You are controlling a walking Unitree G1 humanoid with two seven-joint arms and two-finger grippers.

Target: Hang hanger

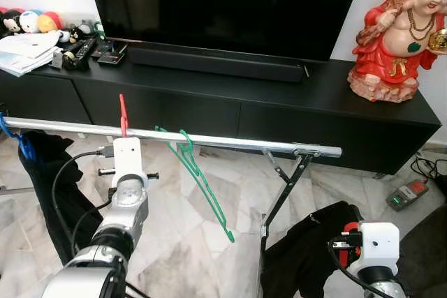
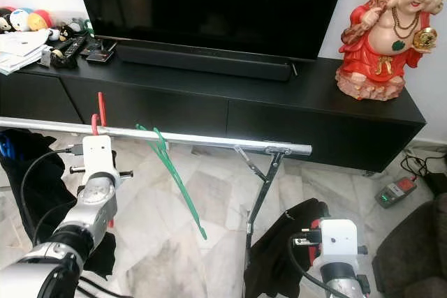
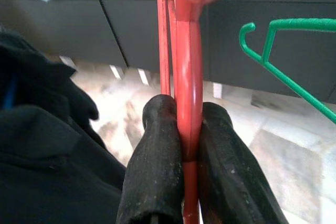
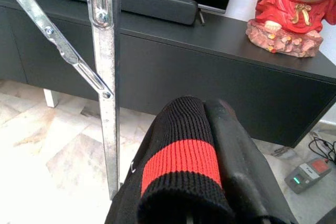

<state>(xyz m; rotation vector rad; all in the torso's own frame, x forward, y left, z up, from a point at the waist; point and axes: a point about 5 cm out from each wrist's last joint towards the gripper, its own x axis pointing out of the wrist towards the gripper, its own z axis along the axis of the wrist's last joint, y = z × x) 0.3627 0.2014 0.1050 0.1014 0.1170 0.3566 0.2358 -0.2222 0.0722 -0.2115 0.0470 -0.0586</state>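
a silver rail (image 1: 230, 142) of a clothes rack runs across the scene in front of a long black tv cabinet (image 1: 279, 113). the left gripper (image 3: 190, 150) is raised up to this rail, and its two black fingers (image 3: 152, 171) are pressed tight on a red hanger (image 3: 188, 77), the red plastic pinched flat between them. in the left eye view the red hanger's hook (image 1: 123, 115) sticks up just above the white wrist, right at the rail; whether the hook sits over the rail or only touches it cannot be told.

just to the right of it a green hanger (image 1: 199, 176) hangs from the rail by its hook and slants down toward the marble floor (image 1: 209, 242). at the far left end of the rail a blue hanger (image 1: 21, 143) carries a black garment (image 1: 49, 186).

the right gripper (image 4: 210, 150) is low, near the rack's silver leg (image 4: 105, 77). its fingers are closed on a black knitted cloth with a red stripe (image 4: 181, 163), which wraps over one finger, with more black fabric hanging down below.

on the cabinet stand a big dark television (image 1: 223, 1), a long black soundbar (image 1: 216, 62), a red statue (image 1: 398, 33) of a laughing figure at the right end, and papers (image 1: 24, 50), remote controls (image 1: 80, 52) and small soft toys (image 1: 31, 22) at the left end. a power strip (image 1: 406, 195) lies on the floor at the right.
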